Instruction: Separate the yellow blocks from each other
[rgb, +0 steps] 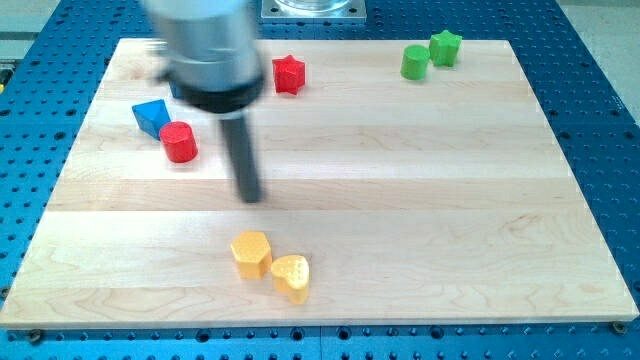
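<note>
The bare tip (250, 197) touches nothing, with the touching yellow hexagon (250, 253) and yellow heart (291, 275) just nearer, the heart rightward.

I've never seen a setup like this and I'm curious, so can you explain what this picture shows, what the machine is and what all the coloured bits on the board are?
This is one camera picture looking down at a wooden board on a blue perforated bench. The blurred grey cylinder is the end of a robot arm. It has no jaws and holds nothing; it ends in a dark rod, and my tip slides along the board to push blocks.

Near the view's bottom, two yellow blocks sit touching or nearly so: a yellow hexagon block and a yellow heart block. My tip is just above them, apart.

At the view's upper left are a blue block and a red cylinder; further right a red star; at upper right a green cylinder and a green star.
</note>
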